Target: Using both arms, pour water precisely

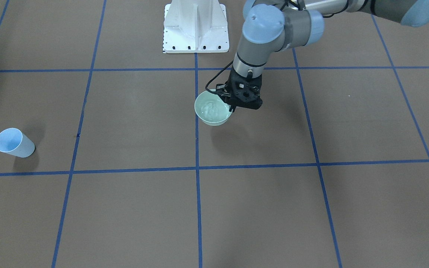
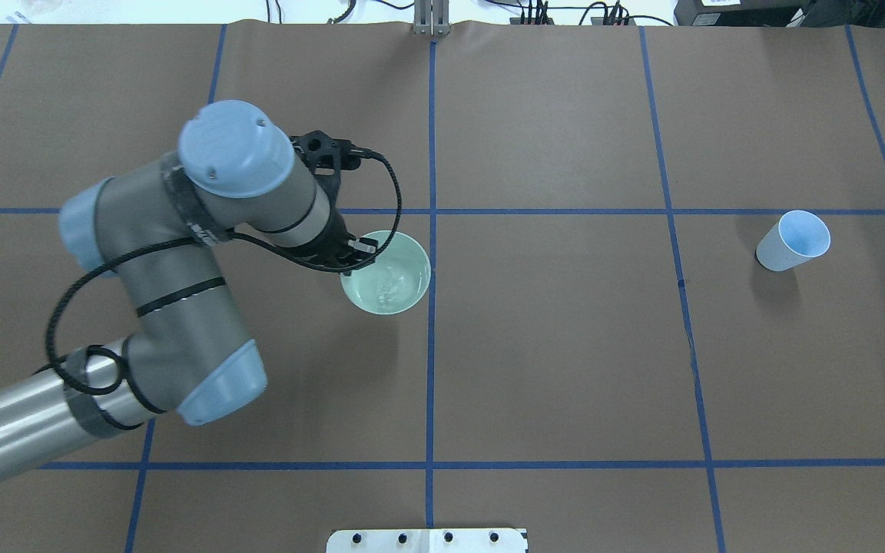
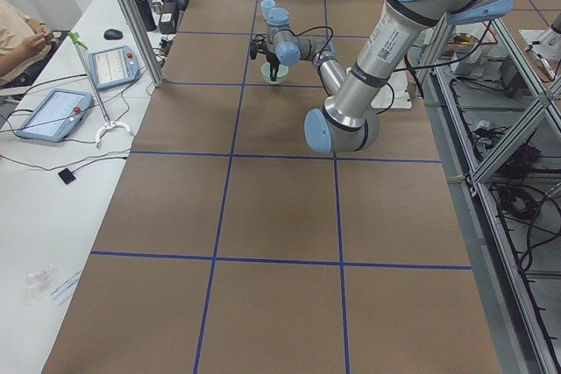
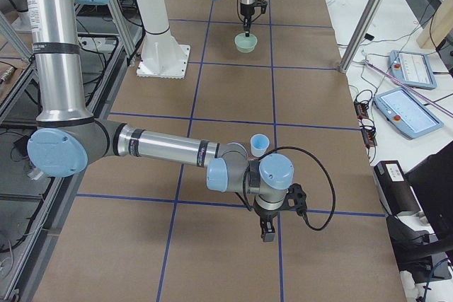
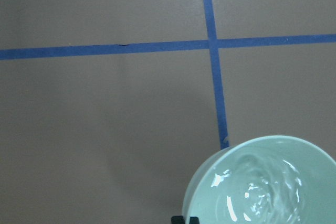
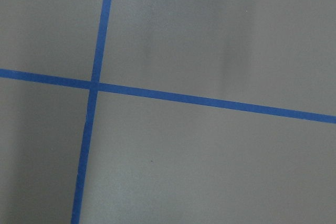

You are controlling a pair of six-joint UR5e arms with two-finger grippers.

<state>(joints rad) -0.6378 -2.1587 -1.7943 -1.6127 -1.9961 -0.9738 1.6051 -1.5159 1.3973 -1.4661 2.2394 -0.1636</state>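
Mint-green bowl point(image 5: 200, 184) with shiny inside point(image 5: 257, 192) under left wrist camera; my left gripper point(image 1: 232, 108) pinches rim. Right gripper point(image 4: 267, 235) only in side view: jaws, cannot tell.

no words or numbers can be read. a dark printed mark runs along the silver tube of the left arm point(image 3: 386, 41), too small to make out. the pendant screen point(image 3: 112, 66) is blurred.

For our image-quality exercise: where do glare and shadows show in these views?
Left wrist view: white glare spots on the glossy inside of the bowl. Front-facing view: soft shadows beside the cup and, detached, below the bowl. Right wrist view: faint shadow bands only.
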